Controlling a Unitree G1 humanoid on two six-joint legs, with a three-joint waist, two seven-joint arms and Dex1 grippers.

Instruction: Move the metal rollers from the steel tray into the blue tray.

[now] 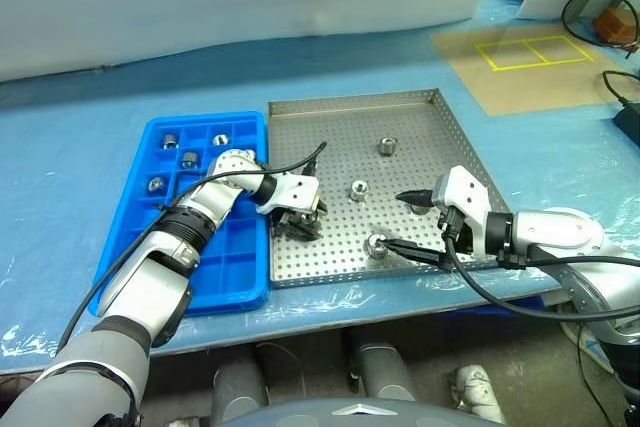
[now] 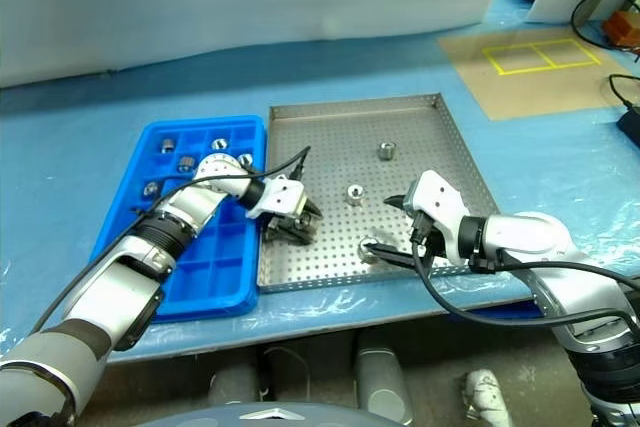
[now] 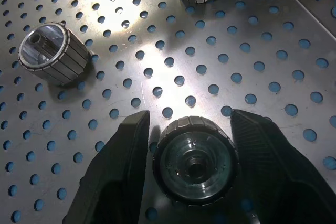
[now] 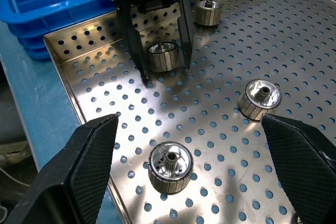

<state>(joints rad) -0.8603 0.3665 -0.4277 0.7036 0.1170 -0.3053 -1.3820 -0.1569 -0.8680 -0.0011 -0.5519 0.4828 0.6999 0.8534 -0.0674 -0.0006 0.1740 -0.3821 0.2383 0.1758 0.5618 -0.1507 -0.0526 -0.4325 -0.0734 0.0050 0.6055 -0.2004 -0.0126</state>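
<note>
The steel tray point(image 1: 440, 122) lies in the middle of the table, with the blue tray point(image 1: 235, 277) against its left side. My left gripper point(image 1: 300, 223) is down at the steel tray's front left, closing on a metal roller point(image 3: 195, 161) that rests on the perforated floor. My right gripper point(image 1: 395, 219) stands wide open at the tray's front, with another roller point(image 4: 169, 165) lying between its fingers, untouched. Several more loose rollers point(image 1: 358, 189) point(image 1: 387, 145) sit further back. Several rollers point(image 1: 188, 157) lie in the blue tray's far compartments.
A brown board point(image 1: 520, 62) marked with yellow tape squares lies at the back right. Black cables point(image 1: 625, 97) run along the right side. The steel tray's front rim point(image 1: 330, 277) is close to the table's front edge.
</note>
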